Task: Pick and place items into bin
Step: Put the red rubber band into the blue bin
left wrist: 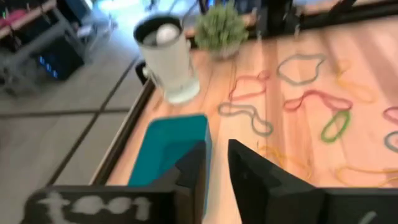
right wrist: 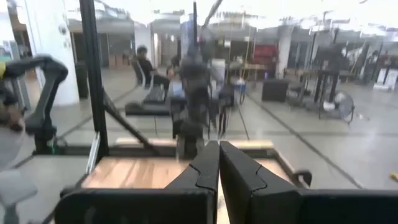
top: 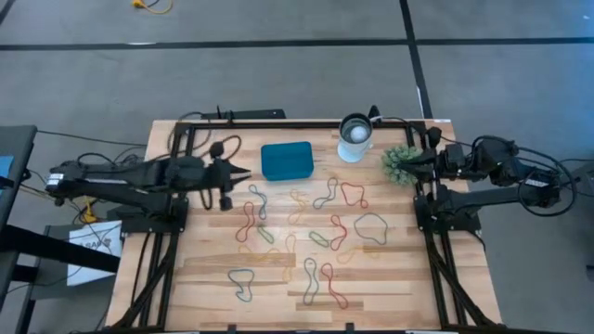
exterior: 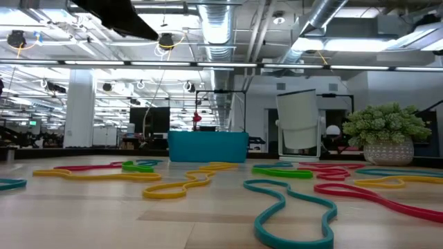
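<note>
Several thin rubber-band items lie flat on the wooden table: a red one [top: 353,193], a grey one [top: 371,225], a green one [top: 318,238] and a teal one [top: 241,281] [exterior: 291,214]. The teal bin [top: 287,160] [left wrist: 174,146] stands at the far middle of the table. My left gripper [top: 245,173] [left wrist: 216,168] hovers just left of the bin, open by a narrow gap, with nothing between its fingers. My right gripper [top: 425,165] [right wrist: 219,163] is shut and held high at the table's far right, beside the plant.
A white-and-metal cup [top: 355,137] [left wrist: 166,59] stands right of the bin at the far edge. A spiky green plant [top: 401,162] [exterior: 386,131] sits farther right. Black frame rails [top: 186,139] run along the table's left, right and far sides. Bare wood lies at the near left.
</note>
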Controlling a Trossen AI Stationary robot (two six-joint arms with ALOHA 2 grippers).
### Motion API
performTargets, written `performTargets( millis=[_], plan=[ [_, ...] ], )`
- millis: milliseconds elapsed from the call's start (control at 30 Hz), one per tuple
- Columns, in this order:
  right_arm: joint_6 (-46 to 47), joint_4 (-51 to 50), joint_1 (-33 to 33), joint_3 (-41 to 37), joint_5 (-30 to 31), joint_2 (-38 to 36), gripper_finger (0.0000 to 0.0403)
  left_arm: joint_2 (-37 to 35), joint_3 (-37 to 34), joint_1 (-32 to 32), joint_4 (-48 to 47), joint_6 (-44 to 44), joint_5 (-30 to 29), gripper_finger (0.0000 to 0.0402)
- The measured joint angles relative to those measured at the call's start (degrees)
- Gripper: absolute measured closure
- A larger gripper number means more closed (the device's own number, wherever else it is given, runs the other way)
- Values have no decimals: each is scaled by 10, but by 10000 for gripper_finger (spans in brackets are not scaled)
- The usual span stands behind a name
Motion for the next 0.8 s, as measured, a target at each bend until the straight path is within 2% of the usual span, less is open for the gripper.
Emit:
performTargets(
  millis=[200, 600, 800],
  plan=[
    [15, 53, 1, 0, 0, 11, 394, 43, 0, 0, 13, -13, -19, 309],
    [3, 121, -1, 0, 8, 37, 394, 47, 0, 0, 5, -106, -25, 307],
    [38, 133, -11, 0, 30, 68, 390, 47, 0, 0, 4, -149, 4, 307]
  ],
)
